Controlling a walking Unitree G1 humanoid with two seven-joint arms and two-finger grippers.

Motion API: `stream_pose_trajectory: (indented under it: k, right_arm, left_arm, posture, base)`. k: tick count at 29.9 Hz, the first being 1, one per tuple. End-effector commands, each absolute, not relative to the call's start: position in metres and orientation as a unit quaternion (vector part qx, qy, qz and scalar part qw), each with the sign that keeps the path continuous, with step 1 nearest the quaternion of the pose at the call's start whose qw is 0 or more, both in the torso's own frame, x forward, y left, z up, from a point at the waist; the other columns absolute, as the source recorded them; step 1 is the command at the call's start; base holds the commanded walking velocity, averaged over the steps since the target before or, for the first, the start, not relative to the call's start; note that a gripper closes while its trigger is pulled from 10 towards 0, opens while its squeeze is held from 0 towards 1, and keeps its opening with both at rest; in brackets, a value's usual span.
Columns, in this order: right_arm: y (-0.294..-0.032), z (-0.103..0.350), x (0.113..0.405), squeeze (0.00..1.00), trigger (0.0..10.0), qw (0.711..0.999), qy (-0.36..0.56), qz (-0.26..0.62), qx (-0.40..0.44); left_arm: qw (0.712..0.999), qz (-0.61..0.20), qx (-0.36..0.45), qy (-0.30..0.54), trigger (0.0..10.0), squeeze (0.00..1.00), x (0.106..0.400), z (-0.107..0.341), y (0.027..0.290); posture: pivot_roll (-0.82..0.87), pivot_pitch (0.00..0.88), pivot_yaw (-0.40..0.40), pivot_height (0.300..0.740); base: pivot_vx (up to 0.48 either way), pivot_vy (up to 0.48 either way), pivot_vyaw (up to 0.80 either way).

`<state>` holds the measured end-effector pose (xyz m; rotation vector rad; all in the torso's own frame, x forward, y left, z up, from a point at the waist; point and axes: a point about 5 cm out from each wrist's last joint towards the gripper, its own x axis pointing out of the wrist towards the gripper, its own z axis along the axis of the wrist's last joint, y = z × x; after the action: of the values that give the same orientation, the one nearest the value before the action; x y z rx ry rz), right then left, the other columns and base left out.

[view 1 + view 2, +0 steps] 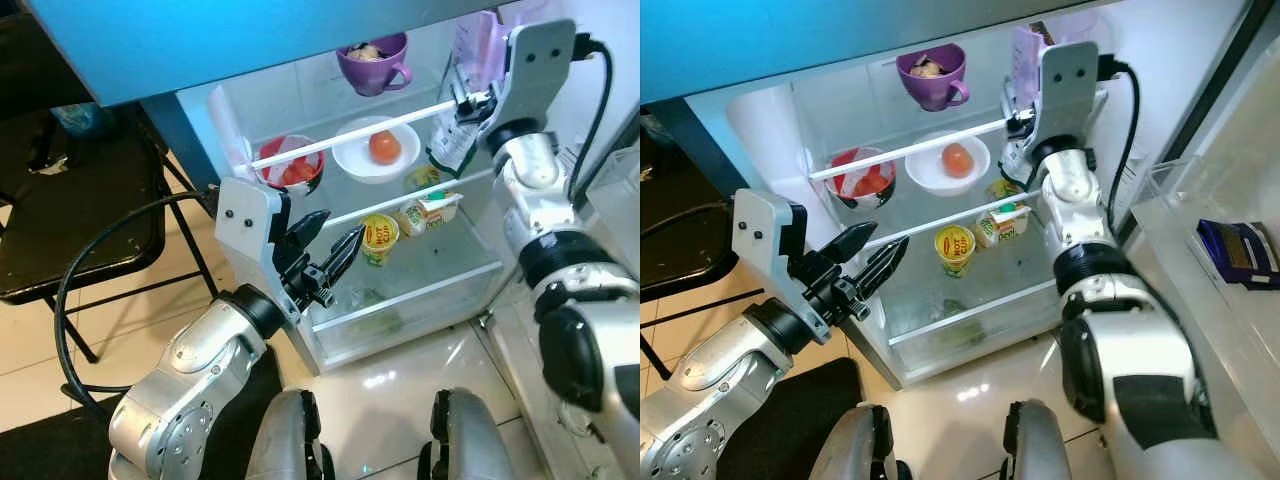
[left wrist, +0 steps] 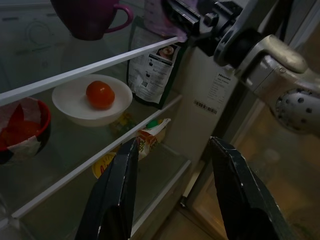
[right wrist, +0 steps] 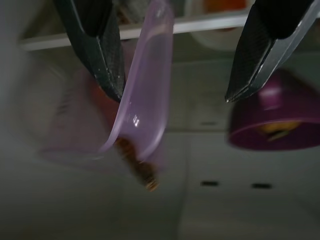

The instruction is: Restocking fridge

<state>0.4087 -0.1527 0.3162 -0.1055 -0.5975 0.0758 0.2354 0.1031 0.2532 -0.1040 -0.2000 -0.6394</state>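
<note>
A pale purple plastic tub, thin-walled and translucent, is seen at the top shelf of the fridge, right of the purple cup. The right gripper is spread open around its handle. It is judged light, slippery and easily crushed; the handle should be pinched. The left gripper is held open below the shelf

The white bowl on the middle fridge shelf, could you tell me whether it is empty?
No, the white bowl holds a single tomato, plain in the left eye view.
</note>
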Motion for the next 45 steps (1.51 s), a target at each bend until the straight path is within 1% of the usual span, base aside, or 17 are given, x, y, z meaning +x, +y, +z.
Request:
stream_pose_trajectory:
  k: [1, 7, 9, 14, 15, 19, 21, 22, 23, 25, 26, 27, 29, 30, 32, 37, 45]
  right_arm:
    - [-0.16, 0.313, 0.404, 0.0, 10.0, 0.949, -0.311, 0.01, -0.056]
    - [-0.173, 0.309, 0.395, 0.0, 10.0, 0.941, -0.327, -0.028, -0.082]
    - [-0.184, 0.304, 0.391, 0.0, 10.0, 0.941, -0.324, -0.04, -0.089]
    - [-0.196, 0.291, 0.381, 0.0, 10.0, 0.943, -0.318, -0.04, -0.092]
    - [-0.196, 0.291, 0.381, 0.0, 10.0, 0.943, -0.318, -0.04, -0.092]
    - [-0.186, 0.248, 0.366, 0.0, 10.0, 0.961, -0.267, -0.02, -0.071]
    - [-0.184, 0.243, 0.364, 0.0, 10.0, 0.962, -0.263, -0.022, -0.068]
    - [-0.175, 0.224, 0.357, 0.0, 10.0, 0.971, -0.232, -0.015, -0.049]
    - [-0.175, 0.224, 0.357, 0.0, 10.0, 0.971, -0.232, -0.015, -0.049]
    - [-0.169, 0.203, 0.351, 0.0, 10.0, 0.981, -0.193, -0.011, -0.031]
    - [-0.167, 0.189, 0.347, 0.0, 10.0, 0.985, -0.169, -0.012, -0.023]
    - [-0.167, 0.189, 0.347, 0.0, 10.0, 0.985, -0.169, -0.012, -0.023]
    - [-0.16, 0.159, 0.339, 0.0, 10.0, 0.994, -0.113, -0.005, -0.001]
    - [-0.16, 0.159, 0.339, 0.0, 10.0, 0.994, -0.113, -0.005, -0.001]
    - [-0.155, 0.142, 0.33, 0.0, 10.0, 0.996, -0.084, 0.009, -0.001]
    - [-0.154, 0.138, 0.32, 0.0, 10.0, 0.996, -0.092, 0.007, -0.006]
    - [-0.164, 0.145, 0.313, 0.0, 10.0, 0.992, -0.119, -0.018, -0.024]
  left_arm:
    - [0.94, -0.321, -0.059, -0.101, 10.0, 0.0, 0.235, 0.253, 0.1]
    - [0.939, -0.321, -0.062, -0.101, 10.0, 0.0, 0.237, 0.252, 0.099]
    - [0.938, -0.324, -0.065, -0.104, 10.0, 0.0, 0.238, 0.253, 0.097]
    - [0.938, -0.323, -0.067, -0.107, 10.0, 0.0, 0.238, 0.254, 0.096]
    - [0.938, -0.323, -0.067, -0.107, 10.0, 0.0, 0.238, 0.254, 0.096]
    - [0.939, -0.321, -0.063, -0.107, 10.0, 0.0, 0.24, 0.252, 0.096]
    - [0.939, -0.321, -0.063, -0.107, 10.0, 0.0, 0.241, 0.252, 0.096]
    - [0.942, -0.316, -0.032, -0.107, 10.0, 0.0, 0.243, 0.249, 0.097]
    - [0.942, -0.316, -0.032, -0.107, 10.0, 0.0, 0.243, 0.249, 0.097]
    - [0.945, -0.311, 0.001, -0.103, 10.0, 0.0, 0.244, 0.243, 0.1]
    - [0.947, -0.307, 0.01, -0.098, 10.0, 0.0, 0.245, 0.239, 0.101]
    - [0.947, -0.307, 0.01, -0.098, 10.0, 0.0, 0.245, 0.239, 0.101]
    - [0.949, -0.301, 0.035, -0.092, 10.0, 0.0, 0.245, 0.232, 0.102]
    - [0.949, -0.301, 0.035, -0.092, 10.0, 0.0, 0.245, 0.232, 0.102]
    - [0.95, -0.297, 0.048, -0.087, 10.0, 0.0, 0.244, 0.226, 0.102]
    - [0.957, -0.28, 0.04, -0.069, 10.0, 0.0, 0.242, 0.213, 0.105]
    - [0.967, -0.24, 0.043, -0.07, 10.0, 0.0, 0.24, 0.203, 0.113]
  posture:
    - [0.06, 0.275, 0.078, 0.619]
    - [0.04, 0.273, 0.079, 0.619]
    - [0.04, 0.267, 0.075, 0.619]
    - [0.03, 0.265, 0.067, 0.619]
    - [0.03, 0.265, 0.067, 0.619]
    - [0.02, 0.26, 0.058, 0.619]
    - [0.02, 0.259, 0.057, 0.619]
    - [0.01, 0.252, 0.05, 0.619]
    - [0.01, 0.252, 0.05, 0.619]
    - [0.0, 0.248, 0.046, 0.619]
    - [0.0, 0.245, 0.043, 0.619]
    - [0.0, 0.245, 0.043, 0.619]
    - [-0.01, 0.24, 0.04, 0.619]
    - [-0.01, 0.24, 0.04, 0.619]
    - [-0.01, 0.236, 0.036, 0.619]
    - [-0.02, 0.221, 0.038, 0.619]
    - [-0.04, 0.188, 0.029, 0.619]
  base:
    - [0.0, 0.0, 0.0]
    - [0.0, 0.0, 0.0]
    - [0.0, 0.0, 0.0]
    - [0.0, 0.0, 0.0]
    - [0.0, 0.0, 0.0]
    - [0.0, 0.0, 0.0]
    - [0.0, 0.0, 0.0]
    - [0.0, 0.0, 0.0]
    - [0.0, 0.0, 0.0]
    - [0.0, 0.0, 0.0]
    - [0.0, 0.0, 0.0]
    - [0.0, 0.0, 0.0]
    - [0.0, 0.0, 0.0]
    - [0.0, 0.0, 0.0]
    - [0.0, 0.0, 0.0]
    - [0.0, 0.0, 0.0]
    - [0.0, 0.0, 0.0]
